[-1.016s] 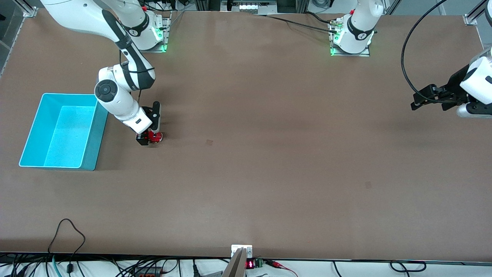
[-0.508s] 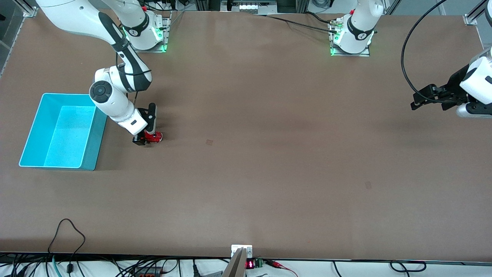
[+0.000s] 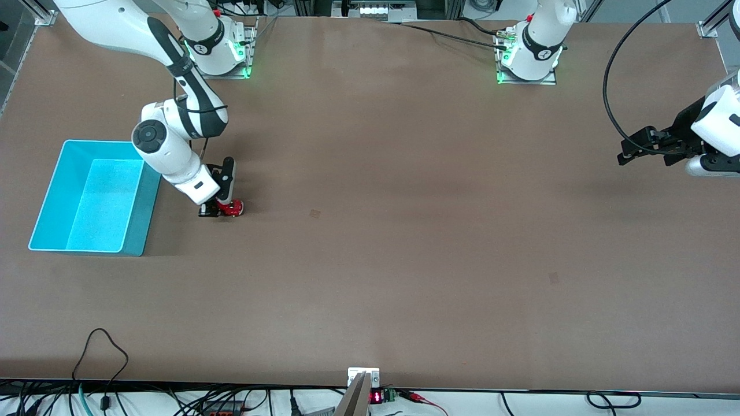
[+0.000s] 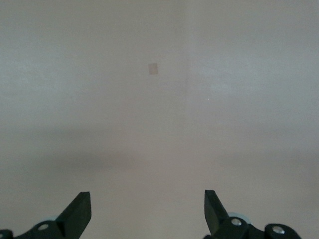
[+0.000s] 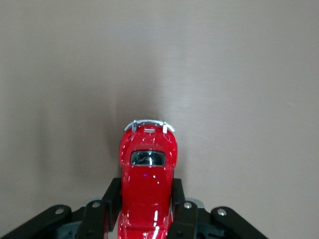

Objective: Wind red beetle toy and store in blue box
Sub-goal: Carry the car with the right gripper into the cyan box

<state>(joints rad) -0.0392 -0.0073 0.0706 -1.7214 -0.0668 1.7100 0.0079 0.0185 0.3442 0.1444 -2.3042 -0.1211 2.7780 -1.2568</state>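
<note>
The red beetle toy [image 3: 233, 208] sits on the brown table beside the blue box [image 3: 63, 196], toward the right arm's end. My right gripper [image 3: 219, 209] is low at the table, shut on the toy's sides. In the right wrist view the red beetle toy [image 5: 147, 184] sits between the black fingers [image 5: 107, 199], its silvery bumper pointing away from the wrist. My left gripper [image 3: 630, 151] waits in the air over the left arm's end of the table, open and empty. In the left wrist view my left gripper [image 4: 147, 209] faces bare table.
The blue box is open-topped and empty, with its nearest wall [image 3: 151, 196] a short way from the toy. Cables [image 3: 98, 346] lie at the table's edge nearest the front camera. A small dark mark [image 3: 314, 214] is on the table.
My right arm and gripper have shifted slightly, and the gripper has closed on the red beetle toy. The left arm has not moved.
</note>
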